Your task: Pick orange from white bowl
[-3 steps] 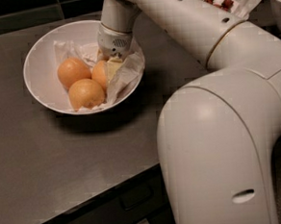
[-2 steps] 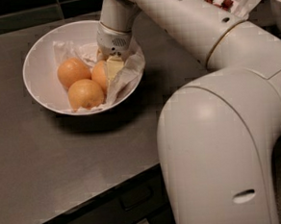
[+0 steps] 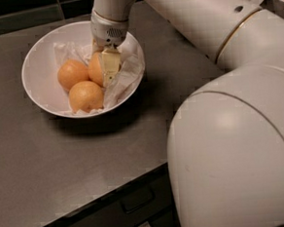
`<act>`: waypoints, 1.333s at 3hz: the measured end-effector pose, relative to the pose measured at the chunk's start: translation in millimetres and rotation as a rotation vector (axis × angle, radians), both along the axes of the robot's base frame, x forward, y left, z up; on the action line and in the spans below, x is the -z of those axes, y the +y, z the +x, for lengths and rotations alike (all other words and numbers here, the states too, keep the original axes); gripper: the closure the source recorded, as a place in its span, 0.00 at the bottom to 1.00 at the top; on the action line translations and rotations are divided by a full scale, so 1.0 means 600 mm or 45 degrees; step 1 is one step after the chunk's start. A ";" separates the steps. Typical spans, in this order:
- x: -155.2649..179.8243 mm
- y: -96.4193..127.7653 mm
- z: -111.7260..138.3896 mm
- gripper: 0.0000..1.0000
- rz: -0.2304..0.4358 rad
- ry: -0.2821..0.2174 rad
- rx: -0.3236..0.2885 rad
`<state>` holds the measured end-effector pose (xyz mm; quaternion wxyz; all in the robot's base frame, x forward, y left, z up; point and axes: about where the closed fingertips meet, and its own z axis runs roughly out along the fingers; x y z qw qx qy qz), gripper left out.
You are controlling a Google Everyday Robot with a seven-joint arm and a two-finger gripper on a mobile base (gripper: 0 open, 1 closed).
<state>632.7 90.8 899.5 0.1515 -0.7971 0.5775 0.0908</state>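
Claw [image 3: 108,69] sits down inside the white bowl [image 3: 37,91], right-hand side of it, with the wrist coming in from above and from the far edge of the surface [image 3: 62,160]. The bowl sits toward the far left corner of that dark surface, well back from the front edge.

My target is the orange [image 3: 95,70] on the right of the three. The claw is pressed against its flanks, and part of the fruit is hidden behind it. The claw is already clamped on that orange.

So the relation that matters: the orange lies between the claw's fingers, touching them, no gap I can see. A round fruit has no long axis to line up with, so my read is that only the centring counts.

Two neighbours crowd it. The left orange [image 3: 72,74] sits just beside it, and the near orange [image 3: 85,96] touches or nearly touches it from the front. Crumpled paper [image 3: 127,63] bunches up on the claw's right.

My call: lift straight up, no sideways drag, or the neighbours roll and the paper snags.
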 end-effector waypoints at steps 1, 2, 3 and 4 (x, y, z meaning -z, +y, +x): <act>-0.026 -0.008 0.000 1.00 -0.010 -0.072 0.049; -0.053 -0.018 -0.005 1.00 -0.003 -0.159 0.095; -0.087 -0.022 -0.014 1.00 -0.002 -0.260 0.129; -0.091 -0.024 -0.015 1.00 -0.002 -0.268 0.131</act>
